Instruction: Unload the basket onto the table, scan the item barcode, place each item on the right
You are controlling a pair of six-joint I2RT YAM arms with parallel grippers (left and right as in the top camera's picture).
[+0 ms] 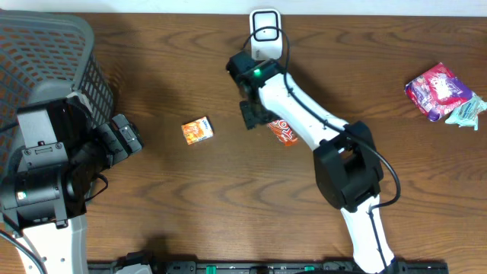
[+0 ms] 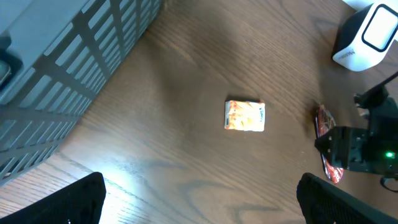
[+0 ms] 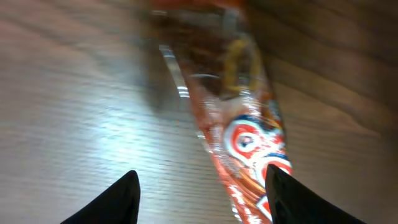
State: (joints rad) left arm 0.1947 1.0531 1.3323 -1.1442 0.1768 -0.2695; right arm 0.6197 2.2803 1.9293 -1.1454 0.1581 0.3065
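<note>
Your right arm [image 1: 304, 114] is white links between black joint housings, with a green light [image 1: 259, 74] on the black wrist block, upper centre. A black cable [image 1: 392, 183] loops beside its elbow. Your left arm [image 1: 46, 175], lower left, shows boxy black housings above a white link. The left hand [image 2: 200, 186] and right hand [image 3: 202, 177] have plain black wedge fingers [image 3: 115, 202].

Four packets [image 1: 197, 131] [image 1: 284, 132] [image 1: 435, 87] [image 1: 466, 113], one scanner [image 1: 265, 34], one basket [image 1: 46, 53]

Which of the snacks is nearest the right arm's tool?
The long red wrapper, lying right at the right tool. The small orange box sits apart from it, and the pink packet lies far off.
</note>
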